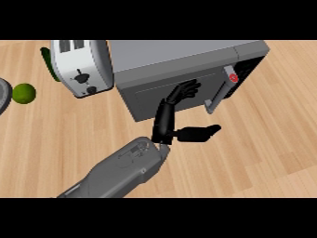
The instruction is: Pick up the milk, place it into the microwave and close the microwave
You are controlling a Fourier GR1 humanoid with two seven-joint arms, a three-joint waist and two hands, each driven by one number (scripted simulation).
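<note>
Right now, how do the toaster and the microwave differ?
The toaster is white with two dark slots on top; the microwave is grey with a flat, plain top. The toaster is much the smaller of the two. The microwave's door has the robot's hand in front of it; nothing touches the toaster. Both stand side by side on the wooden counter.

Single head view, steeply down onto wooden counter (270,139), close.
</note>
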